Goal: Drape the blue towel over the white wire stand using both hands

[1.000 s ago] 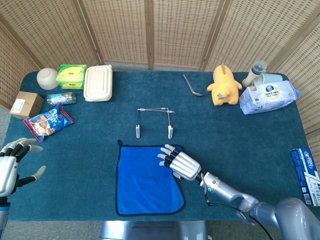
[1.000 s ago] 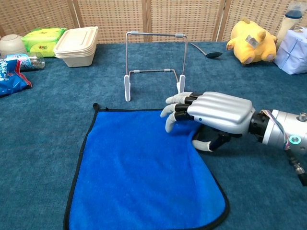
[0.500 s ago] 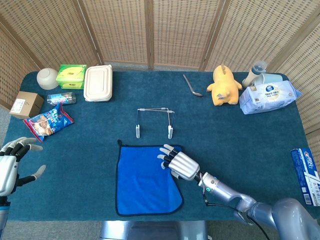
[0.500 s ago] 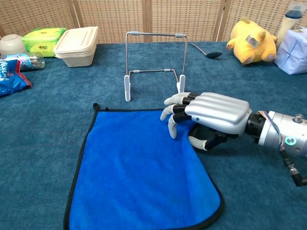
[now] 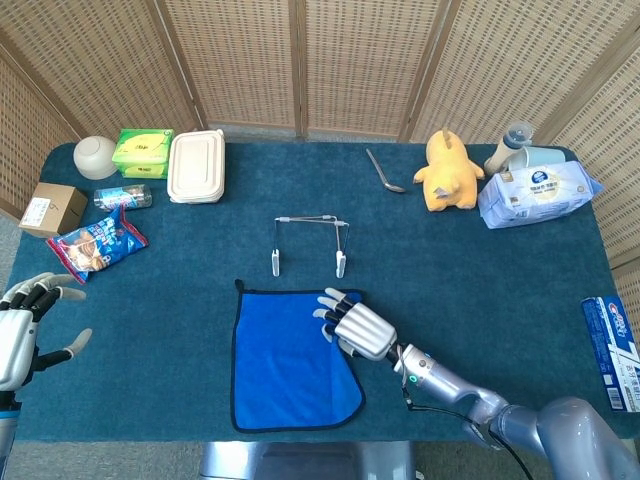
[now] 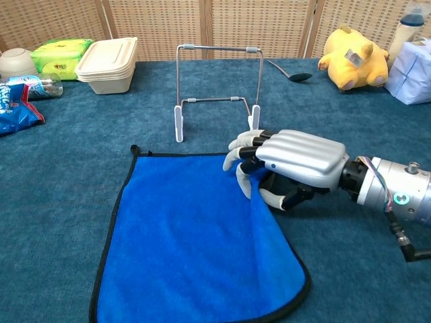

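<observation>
A: Gathering the towel's (image 6: 195,235) far right corner, I'd say; the right hand (image 6: 289,161) lies on it, fingers curled over the edge and thumb tucked under, apparently pinching cloth.

B: Where is the towel?

A: Flat on the table (image 5: 480,290), just in front of the stand (image 6: 217,91), not on it.

B: And the left hand (image 5: 25,330)?

A: Well apart at the table's left edge, fingers spread, holding nothing, probably waiting to take the other corner.
</observation>
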`<control>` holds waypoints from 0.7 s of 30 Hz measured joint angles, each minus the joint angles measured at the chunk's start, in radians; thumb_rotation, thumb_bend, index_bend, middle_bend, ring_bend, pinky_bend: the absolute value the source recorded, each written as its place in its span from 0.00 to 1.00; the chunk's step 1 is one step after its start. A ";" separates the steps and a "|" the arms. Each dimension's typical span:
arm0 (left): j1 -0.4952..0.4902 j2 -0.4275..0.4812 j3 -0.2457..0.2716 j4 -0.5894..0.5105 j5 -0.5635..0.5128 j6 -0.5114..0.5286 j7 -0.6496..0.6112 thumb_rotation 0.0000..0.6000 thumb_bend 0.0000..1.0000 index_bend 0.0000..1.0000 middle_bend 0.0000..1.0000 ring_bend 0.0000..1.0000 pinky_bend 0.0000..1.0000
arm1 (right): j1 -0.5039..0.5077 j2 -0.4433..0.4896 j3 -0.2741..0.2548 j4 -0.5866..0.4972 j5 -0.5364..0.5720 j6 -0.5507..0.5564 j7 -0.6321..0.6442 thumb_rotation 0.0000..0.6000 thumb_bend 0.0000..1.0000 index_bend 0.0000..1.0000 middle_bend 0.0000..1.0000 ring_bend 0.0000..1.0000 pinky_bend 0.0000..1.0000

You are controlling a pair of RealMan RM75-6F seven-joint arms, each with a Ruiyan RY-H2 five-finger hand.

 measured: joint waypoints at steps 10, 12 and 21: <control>-0.005 0.000 0.002 0.004 0.001 -0.011 0.007 1.00 0.33 0.39 0.28 0.21 0.19 | 0.001 -0.006 0.003 0.000 0.006 0.006 0.011 1.00 0.51 0.66 0.29 0.17 0.11; -0.008 0.002 0.005 0.008 0.003 -0.018 0.018 1.00 0.33 0.39 0.29 0.21 0.19 | 0.001 -0.005 0.005 -0.003 0.008 0.008 0.011 1.00 0.51 0.66 0.29 0.17 0.11; -0.044 -0.017 0.033 0.084 0.080 -0.070 0.139 1.00 0.33 0.40 0.30 0.21 0.19 | -0.005 0.006 0.010 -0.024 0.021 0.012 0.005 1.00 0.51 0.67 0.30 0.17 0.11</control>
